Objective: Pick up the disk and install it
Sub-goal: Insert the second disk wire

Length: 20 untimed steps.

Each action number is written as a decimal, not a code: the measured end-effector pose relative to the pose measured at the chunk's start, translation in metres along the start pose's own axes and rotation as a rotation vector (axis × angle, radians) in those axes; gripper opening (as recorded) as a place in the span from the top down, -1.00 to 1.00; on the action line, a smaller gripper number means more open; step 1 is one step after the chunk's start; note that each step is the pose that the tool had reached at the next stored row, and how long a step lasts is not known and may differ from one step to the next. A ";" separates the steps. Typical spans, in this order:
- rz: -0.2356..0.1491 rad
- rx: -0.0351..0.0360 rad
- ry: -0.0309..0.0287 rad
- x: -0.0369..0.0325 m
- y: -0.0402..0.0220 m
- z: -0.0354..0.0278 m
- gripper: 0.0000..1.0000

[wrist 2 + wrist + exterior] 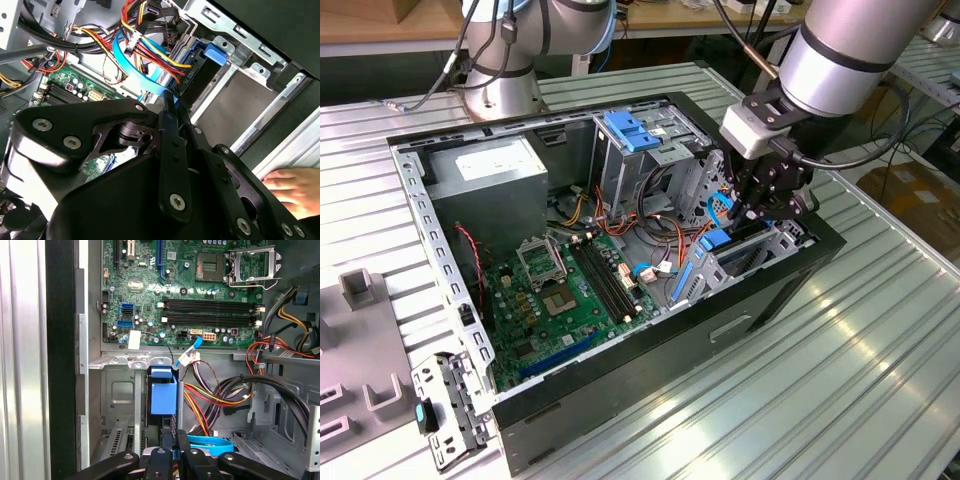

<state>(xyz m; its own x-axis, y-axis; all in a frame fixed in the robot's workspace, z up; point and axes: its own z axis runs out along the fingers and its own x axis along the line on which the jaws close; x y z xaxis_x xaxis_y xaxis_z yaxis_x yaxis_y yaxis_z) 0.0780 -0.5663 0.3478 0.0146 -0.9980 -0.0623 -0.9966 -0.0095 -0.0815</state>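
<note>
The end effector (752,208) reaches down into the case (775,290) (pointing almost straight down), clenched on the disk (163,396).

Computer case (760,300) on slatted table (880,380)

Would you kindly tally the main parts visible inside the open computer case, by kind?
motherboard: 1
power-supply box: 1
processor socket: 1
disk: 1
Total: 4

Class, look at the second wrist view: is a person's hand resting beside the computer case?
Yes, a hand lies on the ribbed table just outside the case wall.
</note>
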 end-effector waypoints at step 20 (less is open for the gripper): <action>0.000 0.0007 -0.0015 0.0026 -0.0001 -0.0014 0.53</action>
<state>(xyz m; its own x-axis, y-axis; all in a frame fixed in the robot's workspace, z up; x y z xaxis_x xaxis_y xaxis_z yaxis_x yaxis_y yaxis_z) 0.0781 -0.5690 0.3491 0.0150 -0.9979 -0.0637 -0.9966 -0.0097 -0.0822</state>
